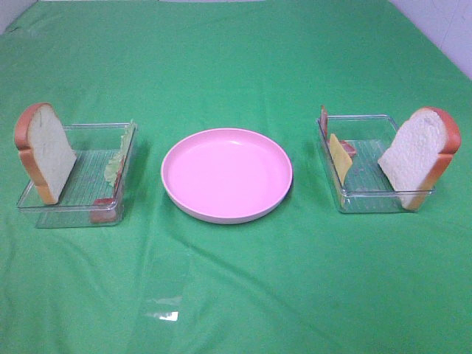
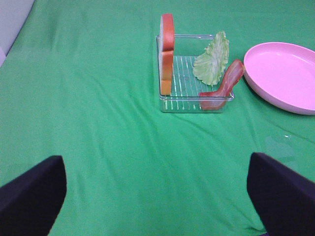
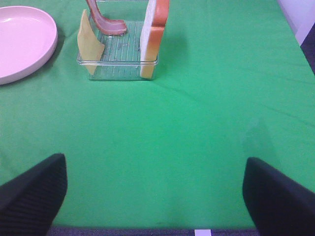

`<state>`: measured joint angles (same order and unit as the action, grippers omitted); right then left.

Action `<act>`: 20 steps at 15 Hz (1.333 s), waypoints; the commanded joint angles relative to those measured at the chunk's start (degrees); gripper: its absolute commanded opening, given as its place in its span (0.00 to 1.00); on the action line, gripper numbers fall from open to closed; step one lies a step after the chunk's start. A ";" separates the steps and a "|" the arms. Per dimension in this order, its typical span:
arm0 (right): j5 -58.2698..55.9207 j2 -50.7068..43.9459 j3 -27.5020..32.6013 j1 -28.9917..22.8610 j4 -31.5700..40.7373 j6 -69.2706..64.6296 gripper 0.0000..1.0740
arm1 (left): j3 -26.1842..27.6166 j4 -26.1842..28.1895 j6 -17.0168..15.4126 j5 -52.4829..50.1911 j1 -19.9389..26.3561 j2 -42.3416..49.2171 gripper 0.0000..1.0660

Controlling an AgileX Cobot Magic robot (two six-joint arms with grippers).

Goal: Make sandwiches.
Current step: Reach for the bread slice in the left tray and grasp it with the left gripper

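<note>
Bread slices (image 2: 167, 54) in trays (image 2: 181, 104) — well ahead of left tool (image 2: 155, 162) and right tool (image 3: 153, 161), both spread wide — empty.

The green-clothed table (image 1: 236, 295) fills my overhead feed, its cover creased in shallow folds toward the near side. Three things sit straight on it in a row: a clear plastic tray (image 1: 87, 177) on the left, a round pink plate (image 1: 226, 173) in the middle, and a second clear tray (image 1: 365, 173) on the right. The plate touches neither tray. A small shiny patch (image 1: 167, 314) lies nearer the camera, left of centre.
</note>
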<state>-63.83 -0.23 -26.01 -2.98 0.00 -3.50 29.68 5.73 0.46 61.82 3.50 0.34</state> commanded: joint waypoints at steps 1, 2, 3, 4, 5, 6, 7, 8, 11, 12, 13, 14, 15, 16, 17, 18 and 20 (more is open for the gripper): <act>0.69 -1.49 0.23 0.23 0.00 0.52 0.88 | -0.11 0.06 0.11 -0.23 0.11 0.80 0.85; 0.69 -1.49 0.23 0.23 0.00 0.52 0.88 | -0.11 0.06 0.11 -0.23 0.11 0.80 0.85; 0.69 -1.49 0.23 0.23 0.00 0.52 0.88 | -0.11 0.06 0.11 -0.23 0.11 0.80 0.85; 0.69 -1.49 0.23 0.23 0.00 0.52 0.88 | -0.11 0.06 0.11 -0.23 0.11 0.80 0.85; 0.69 -1.49 0.23 0.23 0.00 0.52 0.88 | -0.11 0.06 0.06 -0.23 0.11 0.80 0.85; 0.69 -1.49 0.23 0.23 0.00 0.52 0.88 | -0.11 0.06 0.06 -0.23 0.11 0.80 0.85; 0.69 -1.49 0.23 0.23 0.00 0.52 0.88 | -0.11 0.06 0.06 -0.23 0.11 0.80 0.85; 0.69 -1.49 0.23 0.23 0.00 0.52 0.88 | -0.11 0.06 0.06 -0.23 0.11 0.80 0.85; 0.69 -1.49 0.23 0.23 0.00 0.52 0.88 | 1.95 0.06 -0.46 -3.21 0.11 -2.01 0.85; 0.69 -1.49 0.23 0.23 0.00 0.52 0.88 | 2.46 0.06 -0.80 -4.41 0.11 -3.21 0.85; 0.69 -1.49 0.23 0.23 0.00 0.52 0.88 | 3.72 -0.17 -1.78 -7.85 0.11 -7.10 0.85; 0.69 -1.49 0.23 0.23 0.00 0.52 0.88 | 5.96 -0.34 -2.75 -14.09 -0.34 -16.27 0.85; 0.69 -1.49 0.23 0.23 0.00 0.52 0.88 | 7.56 -0.34 -3.78 -15.99 -0.34 -20.97 0.85; 0.69 -1.49 0.23 0.23 0.00 0.52 0.88 | 9.91 -0.34 -4.24 -16.50 -0.34 -26.64 0.85; 0.69 -1.49 0.23 0.23 0.00 0.52 0.88 | 12.55 -0.63 -4.24 -16.04 -0.34 -32.54 0.85; 0.69 -1.49 0.23 0.23 0.00 0.52 0.88 | 15.76 -0.63 -4.18 -15.53 -0.34 -37.87 0.85; 0.69 -1.49 0.23 0.23 0.00 0.52 0.88 | 20.68 -0.63 -4.18 -14.78 -0.34 -45.66 0.85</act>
<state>-63.77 -0.23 -26.01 -2.98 0.00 -3.50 51.39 5.27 -3.27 47.56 3.38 -47.27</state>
